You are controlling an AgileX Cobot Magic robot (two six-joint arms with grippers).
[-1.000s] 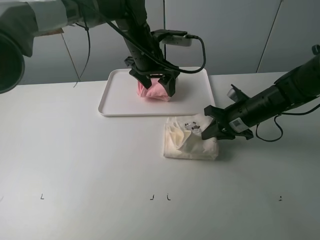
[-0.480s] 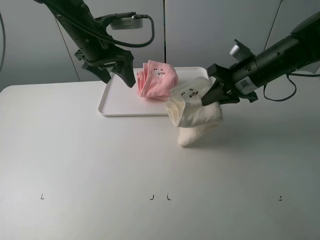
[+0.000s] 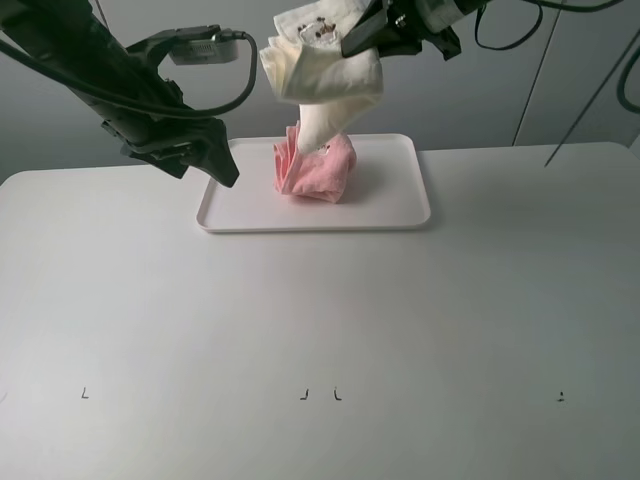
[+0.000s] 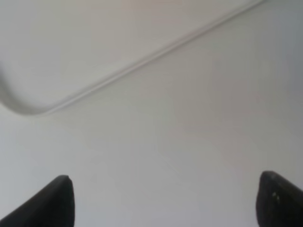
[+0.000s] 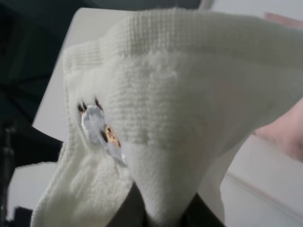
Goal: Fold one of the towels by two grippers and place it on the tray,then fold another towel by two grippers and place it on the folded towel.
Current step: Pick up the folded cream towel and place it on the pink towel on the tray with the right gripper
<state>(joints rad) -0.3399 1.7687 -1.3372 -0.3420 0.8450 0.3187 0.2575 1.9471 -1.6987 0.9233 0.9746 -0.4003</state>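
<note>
The right gripper (image 3: 362, 40) had its jaws clamped on the cream-white towel (image 3: 322, 75), which hung bunched below them, above the pink towel (image 3: 318, 168) lying on the tray (image 3: 400, 205). The left gripper (image 3: 215, 160) stood with jaws spread wide and empty beside the tray's edge, over the worktop (image 3: 320, 330).

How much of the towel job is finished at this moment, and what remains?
Done: the pink towel lies folded on the tray. In hand: the right tool is shut on the cream-white towel, which hangs bunched in the air above the pink one. The left tool is open and empty beside the tray. Left: set the cream-white towel on the pink one.
</note>
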